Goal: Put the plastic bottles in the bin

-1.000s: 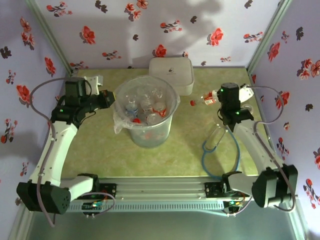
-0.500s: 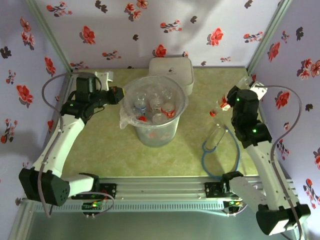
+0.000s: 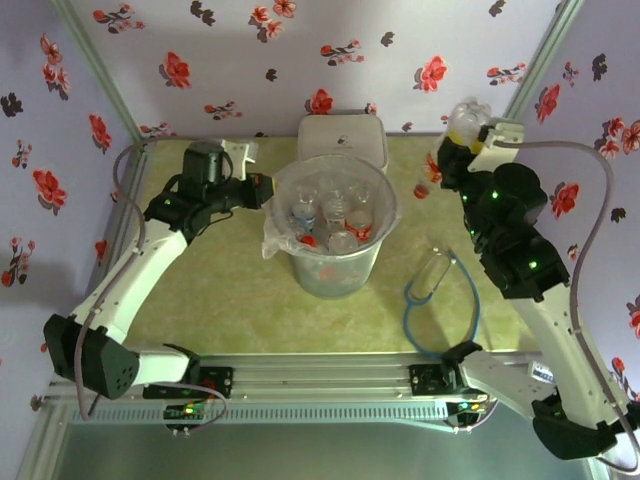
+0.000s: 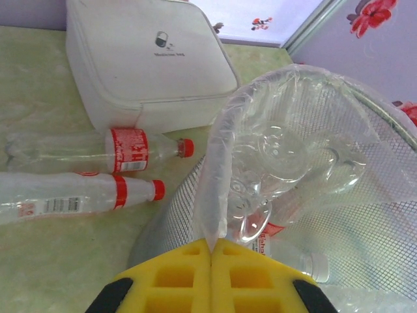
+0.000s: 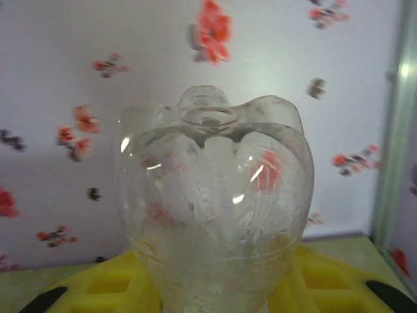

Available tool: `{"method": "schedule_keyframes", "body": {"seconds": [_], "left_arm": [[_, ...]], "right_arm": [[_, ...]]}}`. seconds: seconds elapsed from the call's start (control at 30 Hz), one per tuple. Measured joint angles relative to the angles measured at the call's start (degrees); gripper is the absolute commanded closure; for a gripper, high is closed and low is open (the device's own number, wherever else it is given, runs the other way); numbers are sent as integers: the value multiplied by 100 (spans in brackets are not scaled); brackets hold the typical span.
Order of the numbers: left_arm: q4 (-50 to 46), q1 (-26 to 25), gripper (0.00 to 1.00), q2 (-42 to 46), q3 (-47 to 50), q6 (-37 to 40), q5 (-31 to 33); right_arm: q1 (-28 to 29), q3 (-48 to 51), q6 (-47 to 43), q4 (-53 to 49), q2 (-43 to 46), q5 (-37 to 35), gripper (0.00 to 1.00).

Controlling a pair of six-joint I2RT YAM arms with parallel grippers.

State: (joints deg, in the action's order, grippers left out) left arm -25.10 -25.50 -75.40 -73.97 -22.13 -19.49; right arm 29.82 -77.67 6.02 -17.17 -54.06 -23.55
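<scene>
a round, translucent grey bin (image 3: 335, 262), lined with a clear bag and heaped with clear bottles (image 3: 330, 215) bearing red-and-white labels, stands mid-table just in front of a white box (image 3: 343, 140). the left gripper (image 4: 212, 251) is pinched tight on the bag at the bin's left rim, its yellow pads (image 4: 176, 280) pressed together. at the far right corner the right gripper (image 3: 452, 150) clamps a raised bottle (image 5: 212, 208), whose ribbed base faces the wrist camera and whose red cap points down toward the table. in the left wrist view two loose bottles (image 4: 98, 150) lie side by side on the table between box and bin. a stethoscope with blue tubing lies to the right. half a second earlier the bin sat further left. the right gripper was then lower, with its load nearer the table. the bin has since slid right in the left gripper's hold, and the right arm has lifted toward the far wall.
</scene>
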Motion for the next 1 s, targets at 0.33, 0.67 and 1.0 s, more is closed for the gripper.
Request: {"method": "schedule_keyframes", "body": {"seconds": [0.33, 0.67, 1.0], "left_arm": [[-59, -553, 100, -50, -155, 225, 684], [-52, -627, 100, 35, -94, 352, 754], [-55, -645, 100, -2, -129, 411, 752]], "right_arm": [[953, -1078, -640, 72, -999, 1128, 75], [1261, -2686, -1099, -2175, -2601, 1764, 76], [1331, -3265, -1602, -3858, -3626, 1799, 71]]}}
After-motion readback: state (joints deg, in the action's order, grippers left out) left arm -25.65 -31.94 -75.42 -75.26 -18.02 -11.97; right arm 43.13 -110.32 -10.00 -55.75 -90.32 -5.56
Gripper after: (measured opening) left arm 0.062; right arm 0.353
